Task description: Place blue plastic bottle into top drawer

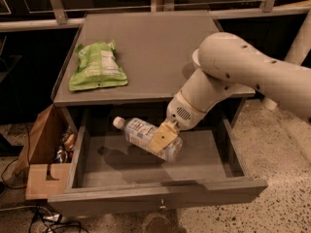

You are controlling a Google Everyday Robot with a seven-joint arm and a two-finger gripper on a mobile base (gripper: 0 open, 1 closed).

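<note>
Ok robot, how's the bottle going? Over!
Gripper shut on clear blue-labelled plastic bottle. Both above open grey wooden drawer, bottle tilted. Green snack bag on tabletop, clear of it.

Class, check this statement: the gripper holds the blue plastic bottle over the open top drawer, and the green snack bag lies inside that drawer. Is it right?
Not quite. The green snack bag lies on the table top, not inside the drawer, as the camera view shows. The rest stands: the gripper holds the blue plastic bottle over the open top drawer.
</note>
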